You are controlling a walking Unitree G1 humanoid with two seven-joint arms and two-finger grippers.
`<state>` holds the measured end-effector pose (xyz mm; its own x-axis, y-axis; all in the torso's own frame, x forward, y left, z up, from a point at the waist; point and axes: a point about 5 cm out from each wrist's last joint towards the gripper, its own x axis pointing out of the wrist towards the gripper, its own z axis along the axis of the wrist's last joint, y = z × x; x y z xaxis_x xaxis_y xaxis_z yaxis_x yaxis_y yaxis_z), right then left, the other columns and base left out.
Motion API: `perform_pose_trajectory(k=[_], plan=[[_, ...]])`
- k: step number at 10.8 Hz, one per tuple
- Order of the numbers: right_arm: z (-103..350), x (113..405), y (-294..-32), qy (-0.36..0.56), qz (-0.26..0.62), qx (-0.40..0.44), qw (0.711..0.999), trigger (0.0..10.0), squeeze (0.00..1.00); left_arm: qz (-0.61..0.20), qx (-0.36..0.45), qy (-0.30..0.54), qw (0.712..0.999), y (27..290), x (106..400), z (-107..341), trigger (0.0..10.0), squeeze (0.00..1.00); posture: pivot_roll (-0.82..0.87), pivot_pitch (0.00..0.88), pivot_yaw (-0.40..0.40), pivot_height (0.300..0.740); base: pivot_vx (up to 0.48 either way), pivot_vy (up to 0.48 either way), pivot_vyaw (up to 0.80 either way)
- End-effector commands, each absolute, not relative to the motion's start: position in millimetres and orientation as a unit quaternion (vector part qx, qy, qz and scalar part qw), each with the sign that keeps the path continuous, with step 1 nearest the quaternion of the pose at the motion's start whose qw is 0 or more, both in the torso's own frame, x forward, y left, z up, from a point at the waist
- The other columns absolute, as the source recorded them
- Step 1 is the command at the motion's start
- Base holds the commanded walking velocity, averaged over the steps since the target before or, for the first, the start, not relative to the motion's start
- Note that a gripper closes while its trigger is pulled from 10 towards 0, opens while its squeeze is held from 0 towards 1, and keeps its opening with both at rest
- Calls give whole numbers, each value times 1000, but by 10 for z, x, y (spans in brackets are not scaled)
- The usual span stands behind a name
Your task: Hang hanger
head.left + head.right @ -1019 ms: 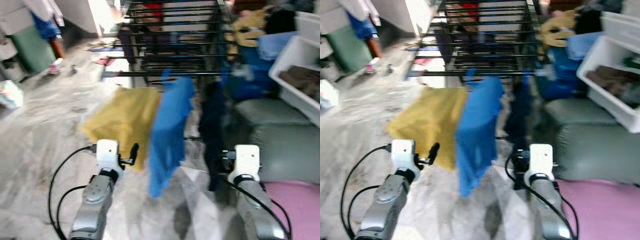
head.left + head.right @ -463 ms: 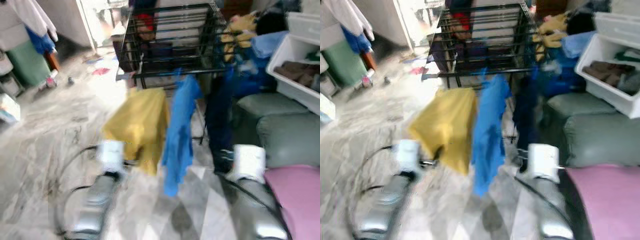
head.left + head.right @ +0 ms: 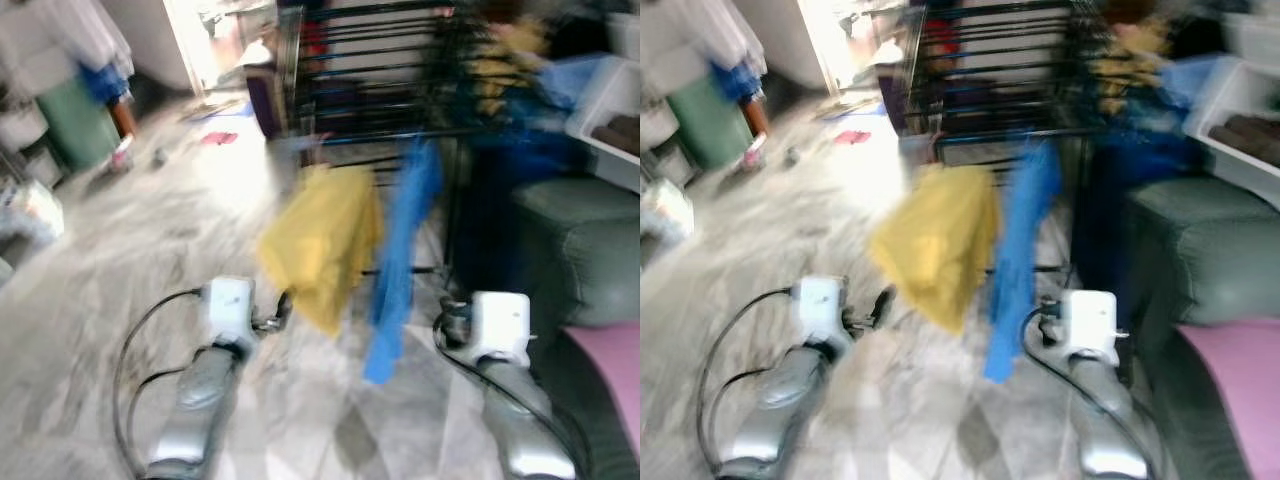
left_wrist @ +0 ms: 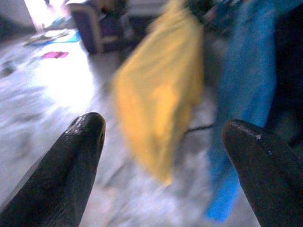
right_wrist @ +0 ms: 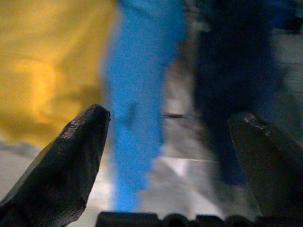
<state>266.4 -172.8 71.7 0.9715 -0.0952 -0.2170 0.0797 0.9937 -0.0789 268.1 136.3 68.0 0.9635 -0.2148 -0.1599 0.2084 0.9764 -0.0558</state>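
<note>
A black wire drying rack (image 3: 380, 90) stands ahead on the marble floor. From its front bar hang a yellow garment (image 3: 325, 240), a blue garment (image 3: 400, 260) and a dark navy one (image 3: 490, 220); blur hides any hangers. My left gripper (image 4: 165, 156) is open and empty, low in front of the yellow garment (image 4: 161, 94). My right gripper (image 5: 170, 142) is open too, nothing between its fingers (image 5: 66, 165), facing the blue garment (image 5: 142, 94) and the navy one. Both arms are held forward, short of the clothes.
Green cushions (image 3: 580, 250) and a pink cushion (image 3: 610, 370) lie at the right, with a white bin (image 3: 610, 110) above them. A green bin (image 3: 75, 120) and a white bag (image 3: 30, 210) sit at the left. Open floor spreads on the left.
The whole picture has shifted and blurred, so the camera has moved; the rack and clothes now sit further right in view. Both arms have moved too, still held forward.
</note>
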Motion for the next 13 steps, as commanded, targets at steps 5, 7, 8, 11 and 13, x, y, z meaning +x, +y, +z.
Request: perform_pose_trajectory(k=[5,7,8,11,13], plan=[[747,2668,-1787,109,-46,-46,992,10000,0,-107,-17,71,992,1295,2736,718,10000,0,-62,0,69,740,0,480,0],[740,2664,-1752,110,-37,-47,992,10000,0,-102,-20,58,993,1294,2729,745,10000,0,-60,0,57,740,0,167,0],[745,2670,-1749,109,-35,-48,992,10000,0,-106,-29,53,993,1289,2718,748,10000,0,-59,0,54,740,0,0,0],[768,2691,-1760,106,-30,-51,993,10000,0,-113,-38,51,992,1284,2708,748,10000,0,-64,0,53,740,0,0,0],[764,2649,-1715,108,-15,-54,992,10000,0,-91,-29,49,994,1365,2721,740,10000,0,-62,0,26,740,0,0,0]])
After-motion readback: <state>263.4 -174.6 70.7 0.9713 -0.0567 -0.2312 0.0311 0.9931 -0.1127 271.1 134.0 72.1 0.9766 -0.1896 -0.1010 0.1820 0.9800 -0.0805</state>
